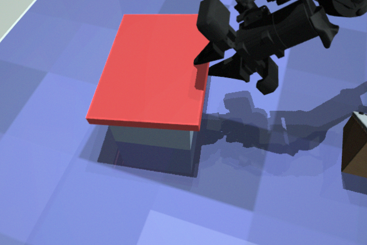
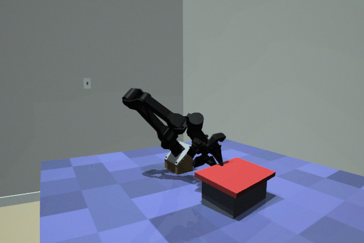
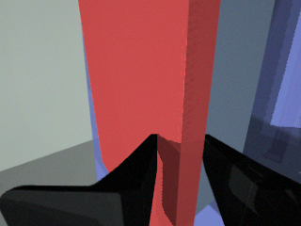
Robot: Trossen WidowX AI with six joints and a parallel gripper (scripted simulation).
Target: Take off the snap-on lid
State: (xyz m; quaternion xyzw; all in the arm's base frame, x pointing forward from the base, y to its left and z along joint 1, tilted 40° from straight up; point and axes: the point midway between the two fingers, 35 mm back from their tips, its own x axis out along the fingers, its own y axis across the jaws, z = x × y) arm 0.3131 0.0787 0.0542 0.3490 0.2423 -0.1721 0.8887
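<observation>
The red lid [image 1: 151, 70] [image 2: 235, 174] [image 3: 136, 71] sits level on top of the grey storage box [image 1: 153, 138] [image 2: 219, 197] [image 3: 240, 71], overhanging its walls. The box stands on the blue checkered table. My gripper [image 1: 202, 68] [image 3: 179, 140] is shut on the lid's edge on the robot's side, one finger over the top face and the other below the rim. In the exterior view one finger shows at the lid's far edge; the lower fingertip is hidden there. No gap shows between lid and box.
The arm's wooden base block [image 1: 355, 153] [image 2: 183, 165] stands on the robot's side of the box. The table [image 1: 74, 201] [image 2: 117, 205] has a far edge at the upper left in the top view. Grey walls stand behind in the exterior view.
</observation>
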